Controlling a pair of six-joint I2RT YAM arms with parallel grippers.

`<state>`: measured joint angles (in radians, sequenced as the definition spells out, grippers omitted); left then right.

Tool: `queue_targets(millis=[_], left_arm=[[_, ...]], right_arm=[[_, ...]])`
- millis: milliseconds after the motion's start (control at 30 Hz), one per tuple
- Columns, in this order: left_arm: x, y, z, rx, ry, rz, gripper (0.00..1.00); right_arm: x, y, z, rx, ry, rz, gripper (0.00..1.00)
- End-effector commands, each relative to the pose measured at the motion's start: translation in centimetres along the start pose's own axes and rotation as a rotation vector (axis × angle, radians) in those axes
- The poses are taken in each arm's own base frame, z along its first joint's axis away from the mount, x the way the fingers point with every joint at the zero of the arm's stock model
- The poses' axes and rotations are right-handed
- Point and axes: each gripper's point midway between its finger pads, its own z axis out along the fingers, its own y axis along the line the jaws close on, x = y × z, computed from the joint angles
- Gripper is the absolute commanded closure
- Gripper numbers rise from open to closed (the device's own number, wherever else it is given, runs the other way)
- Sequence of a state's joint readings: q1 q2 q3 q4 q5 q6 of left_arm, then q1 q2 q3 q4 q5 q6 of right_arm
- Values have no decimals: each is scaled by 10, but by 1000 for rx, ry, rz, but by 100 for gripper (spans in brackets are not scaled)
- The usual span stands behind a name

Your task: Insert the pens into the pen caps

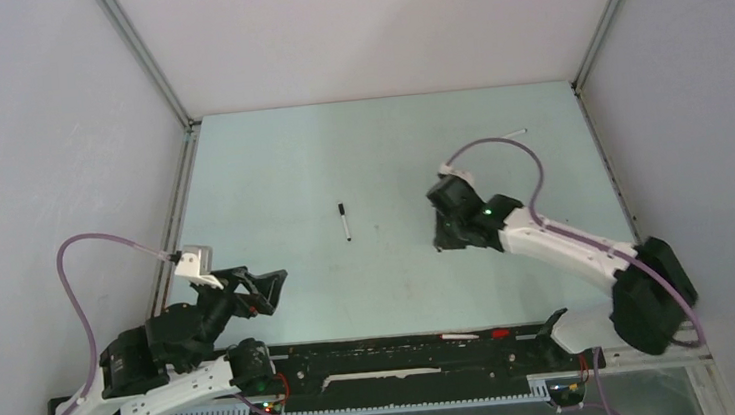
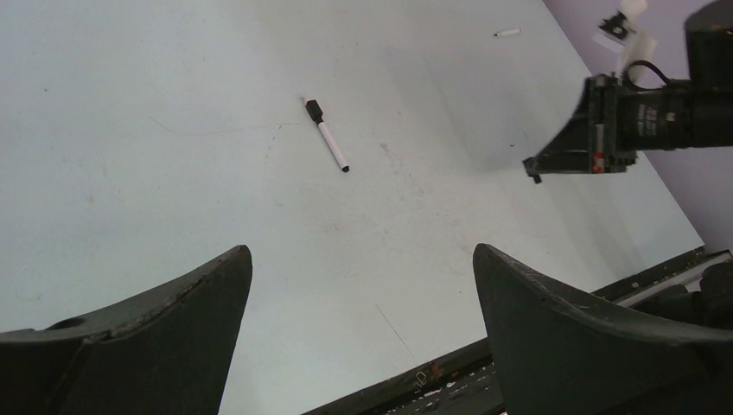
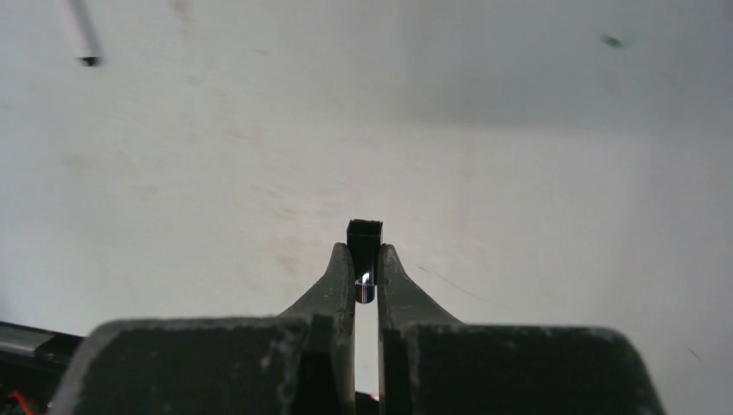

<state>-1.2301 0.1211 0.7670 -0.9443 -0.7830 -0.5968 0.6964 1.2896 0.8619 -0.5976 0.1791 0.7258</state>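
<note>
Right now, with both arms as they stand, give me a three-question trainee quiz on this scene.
1. True or false: the left gripper is open and holds nothing.
2. The right gripper is shut on: A) a white pen barrel, B) a black pen cap, C) nothing.
3. How many pens lie on the table, and where?

Key: 1 true. 2 B. 3 two: one mid-table, the other near the far right edge.

Lab robot cell: white wall panels (image 1: pixel 25 127), aluminium frame (image 1: pixel 143 56), pale tabletop (image 1: pixel 270 176).
</note>
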Motion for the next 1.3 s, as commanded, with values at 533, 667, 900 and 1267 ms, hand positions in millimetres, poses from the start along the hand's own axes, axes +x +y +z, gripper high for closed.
queue_targets(millis=[533,667,900,1267], left_arm=[[-6,5,-2,-3,-44,-21,0],[-6,5,-2,-3,-44,-21,0],[-7,4,-2,0,-47,-23,0],[-6,4,-2,0,-45,-22,0]], right_arm=[[16,136,95,43,176,-230,100],[18,136,101,44,181,-238,89],[19,134,107,59,201,-262,71],[-90,114,48,-29,34,-169,32]])
